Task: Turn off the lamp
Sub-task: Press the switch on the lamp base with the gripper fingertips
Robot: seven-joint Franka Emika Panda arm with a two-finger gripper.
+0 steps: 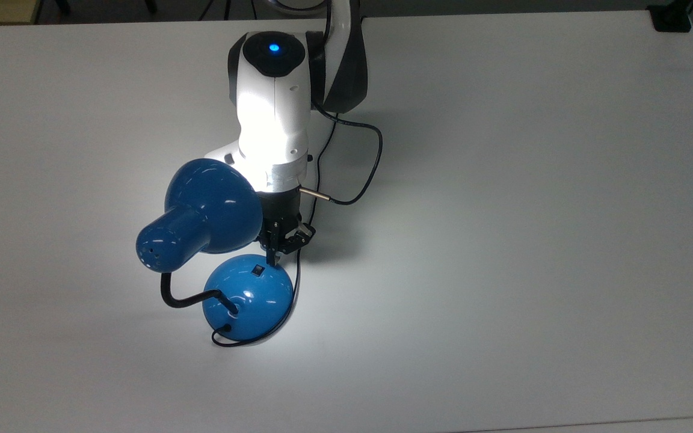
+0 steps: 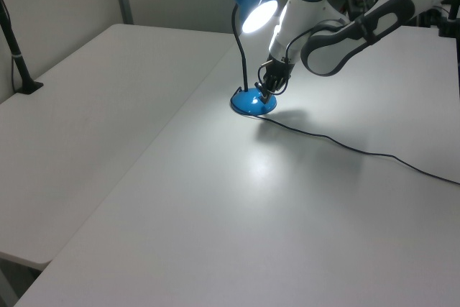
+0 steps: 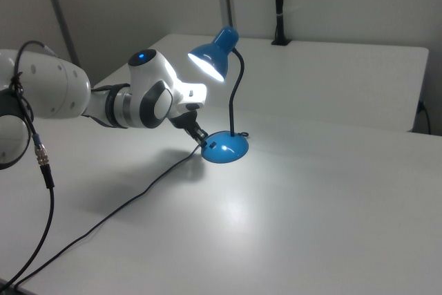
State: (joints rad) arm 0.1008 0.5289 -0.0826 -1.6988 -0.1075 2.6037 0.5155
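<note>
You had gripper (image 1: 275,255) at base rim of lit lamp (image 1: 248,296), switch (image 1: 257,270) just beyond tip; fingers shut.

I see the lamp (image 1: 213,213) in glossy blue enamel; beside it my arm's (image 1: 272,114) casing looks smooth white plastic, the table (image 1: 533,210) under it matt white.

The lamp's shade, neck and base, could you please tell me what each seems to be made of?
Shade and base: likely painted metal or hard plastic, glossy blue, judging by sharp highlights. Neck: matte black and curved, probably a flexible sheathed gooseneck.
</note>
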